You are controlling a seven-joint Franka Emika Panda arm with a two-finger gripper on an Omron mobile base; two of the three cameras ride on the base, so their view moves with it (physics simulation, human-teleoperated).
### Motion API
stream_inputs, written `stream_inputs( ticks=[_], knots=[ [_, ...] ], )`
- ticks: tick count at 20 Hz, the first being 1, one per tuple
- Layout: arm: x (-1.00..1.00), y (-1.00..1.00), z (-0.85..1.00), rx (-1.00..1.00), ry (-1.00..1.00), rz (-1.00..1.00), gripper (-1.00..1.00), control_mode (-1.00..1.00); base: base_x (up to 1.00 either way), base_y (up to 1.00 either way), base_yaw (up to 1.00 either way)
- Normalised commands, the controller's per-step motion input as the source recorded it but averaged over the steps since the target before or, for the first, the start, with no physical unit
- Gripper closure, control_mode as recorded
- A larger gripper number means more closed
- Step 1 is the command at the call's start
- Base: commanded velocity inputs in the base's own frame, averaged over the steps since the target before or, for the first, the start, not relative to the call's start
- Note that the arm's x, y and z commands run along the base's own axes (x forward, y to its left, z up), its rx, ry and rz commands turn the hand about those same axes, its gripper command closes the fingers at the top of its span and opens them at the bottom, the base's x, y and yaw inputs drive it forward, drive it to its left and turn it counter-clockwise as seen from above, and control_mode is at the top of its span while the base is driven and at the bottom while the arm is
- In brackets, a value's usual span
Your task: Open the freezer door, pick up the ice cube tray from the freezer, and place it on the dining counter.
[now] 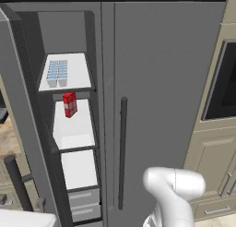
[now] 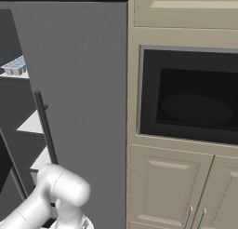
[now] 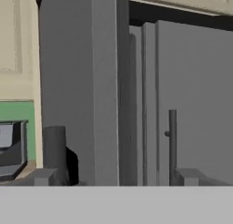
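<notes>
- The gripper [image 3: 113, 178] stood nearest, its jaws spread wide and grasping nothing, facing the edge of the freezer door [image 3: 77, 82].
- That door was swung out left, so the freezer [image 1: 73, 129] shelves were reachable.
- Farthest, the ice cube tray [image 1: 57, 71] lay on the top shelf, above a red carton [image 1: 70, 104].

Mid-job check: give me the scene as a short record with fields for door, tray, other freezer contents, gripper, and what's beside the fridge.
freezer door: swung open at the left
freezer: interior exposed, white shelves, grey drawers at the bottom
ice cube tray: pale blue, flat on the top shelf, untouched
red carton: upright on the shelf below the tray
gripper: open, empty, facing the open door's edge
wider door: closed, with a dark vertical handle
built-in microwave: right of the fridge
</notes>
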Motion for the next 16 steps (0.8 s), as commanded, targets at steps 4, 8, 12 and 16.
stream_inputs(
  ticks=[4,8,12,16],
  knots=[
    [0.0,-0.76,0.31,0.02,0.0,0.09,-1.0,-1.0,0.0,0.0,0.0],
    [-0.01,-0.94,0.37,0.03,0.0,0.14,-1.0,-1.0,0.0,0.0,0.0],
    [-0.06,-0.86,0.19,0.02,0.0,0.16,-1.0,-1.0,0.0,0.0,0.0],
    [-0.01,-0.9,0.17,0.05,0.0,0.2,-1.0,-1.0,0.0,0.0,0.0]
  ],
)
